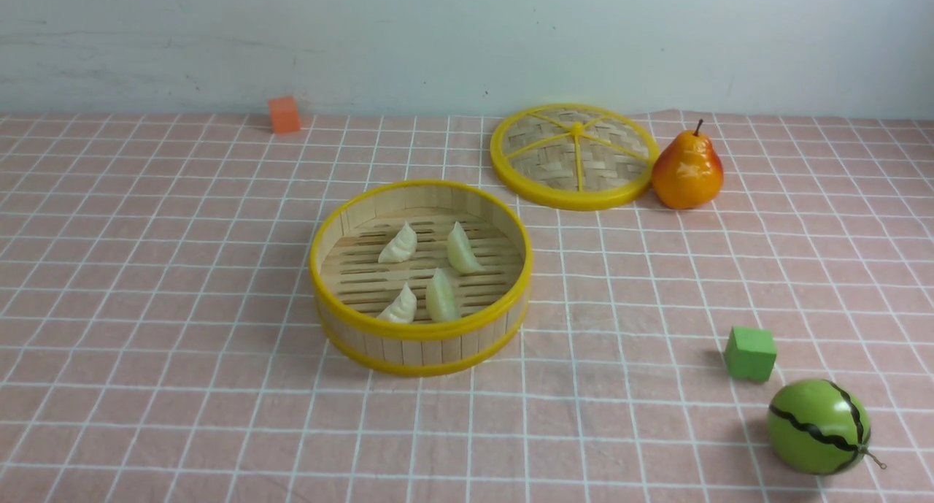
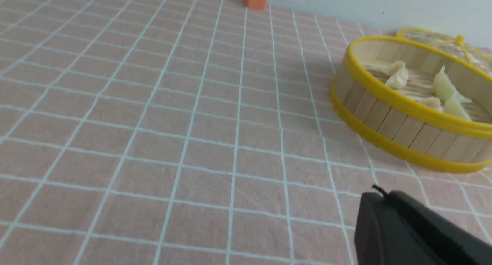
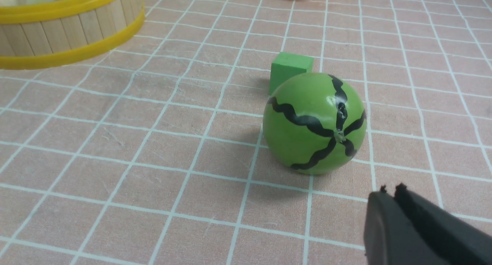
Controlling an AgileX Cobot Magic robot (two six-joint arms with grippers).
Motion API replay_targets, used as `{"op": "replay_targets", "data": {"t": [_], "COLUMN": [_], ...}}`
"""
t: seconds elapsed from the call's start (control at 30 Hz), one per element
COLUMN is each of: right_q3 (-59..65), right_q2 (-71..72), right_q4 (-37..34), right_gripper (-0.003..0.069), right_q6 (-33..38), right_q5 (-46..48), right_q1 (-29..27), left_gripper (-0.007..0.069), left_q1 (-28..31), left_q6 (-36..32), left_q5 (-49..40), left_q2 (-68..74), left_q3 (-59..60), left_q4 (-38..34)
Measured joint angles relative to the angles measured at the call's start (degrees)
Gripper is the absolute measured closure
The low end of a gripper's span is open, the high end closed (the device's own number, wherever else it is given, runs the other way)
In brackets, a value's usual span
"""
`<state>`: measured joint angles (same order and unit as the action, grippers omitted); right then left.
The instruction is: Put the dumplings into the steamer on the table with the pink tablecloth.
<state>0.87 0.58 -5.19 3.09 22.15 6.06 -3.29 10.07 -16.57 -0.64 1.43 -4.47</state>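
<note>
Watermelon sits lower right of the frame. Four dumplings lie inside the steamer at center. Both grippers, left and right, look pressed together, holding nothing.

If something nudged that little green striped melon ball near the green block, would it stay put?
Probably not. The round green toy watermelon with black wavy stripes looks near-spherical and rests on flat pink checked cloth, so it would likely roll. Its glossy skin suggests hard, slippery plastic. The green foam-like cube beside it might stop it.
</note>
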Motion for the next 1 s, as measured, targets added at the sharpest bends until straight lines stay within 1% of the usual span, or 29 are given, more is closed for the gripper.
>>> {"op": "replay_targets", "data": {"t": [0.17,0.23,1.0], "right_q3": [0.0,0.0,0.0], "right_q2": [0.0,0.0,0.0], "right_q4": [0.0,0.0,-0.1], "right_gripper": [0.0615,0.0613,0.0580], "right_q6": [0.0,0.0,0.0], "right_q5": [0.0,0.0,0.0], "right_q1": [0.0,0.0,0.0], "left_gripper": [0.0638,0.0638,0.0638], "left_q1": [0.1,0.1,0.1], "left_q6": [-0.6,-0.8,-1.0], "left_q5": [-5.4,-6.2,-6.4], "left_q2": [0.0,0.0,0.0], "left_q3": [0.3,0.3,0.3], "left_q4": [-0.8,-1.0,-1.3]}}
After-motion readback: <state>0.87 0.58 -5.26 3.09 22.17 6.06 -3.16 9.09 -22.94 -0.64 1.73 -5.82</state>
